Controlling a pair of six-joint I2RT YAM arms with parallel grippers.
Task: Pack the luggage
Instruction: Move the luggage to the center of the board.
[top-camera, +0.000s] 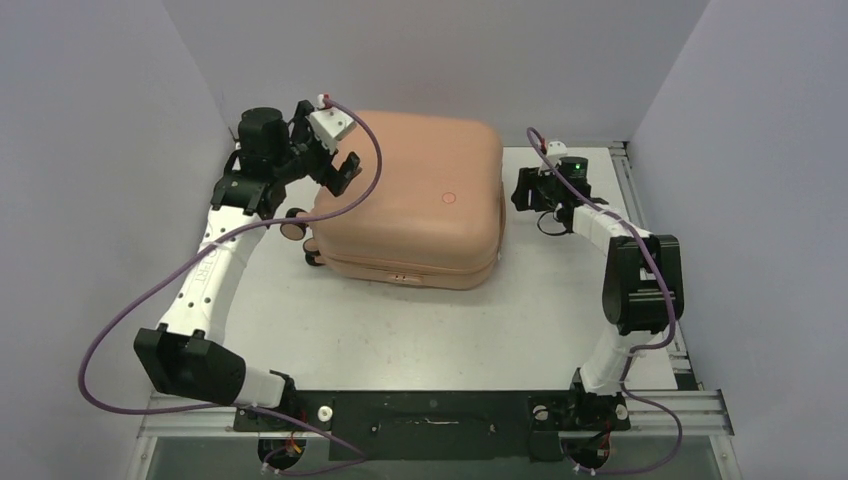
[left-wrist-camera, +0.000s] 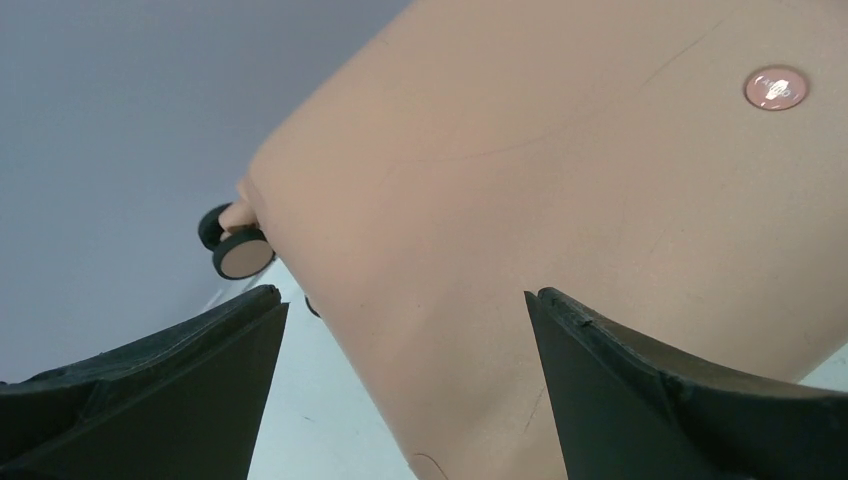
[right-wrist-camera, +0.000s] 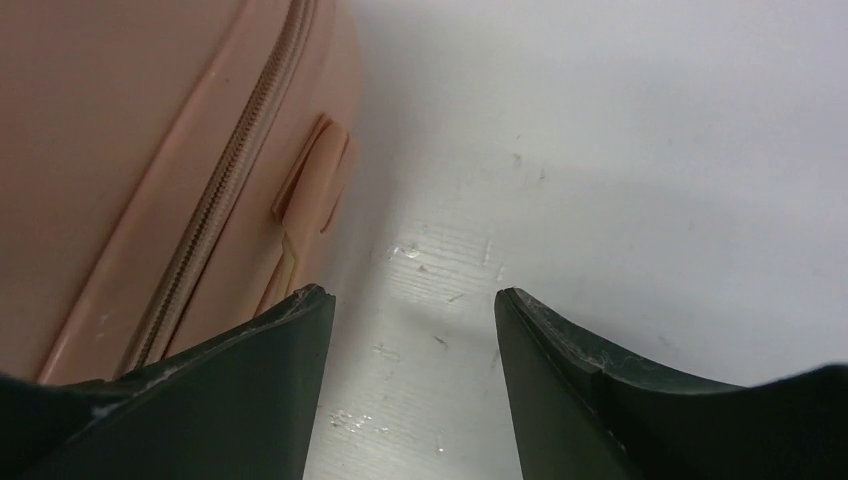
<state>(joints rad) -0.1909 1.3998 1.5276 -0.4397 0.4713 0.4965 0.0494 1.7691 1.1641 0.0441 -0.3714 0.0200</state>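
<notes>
The luggage (top-camera: 410, 200) lies shut and flat in the middle of the table (top-camera: 400, 340), its long axis left to right and its wheels at the left. The right fingers (right-wrist-camera: 230, 400), parted and empty, sit just beside its right, zippered end. The left fingers (left-wrist-camera: 180, 400), spread wide and empty, hover over its far-left corner.

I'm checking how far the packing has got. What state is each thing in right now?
luggage: closed, lying flat on the table.
zipper: shut along the stretch in view.
left tool: open, empty, over the luggage's wheel end.
right tool: open, empty, beside the luggage, over the table.
</notes>
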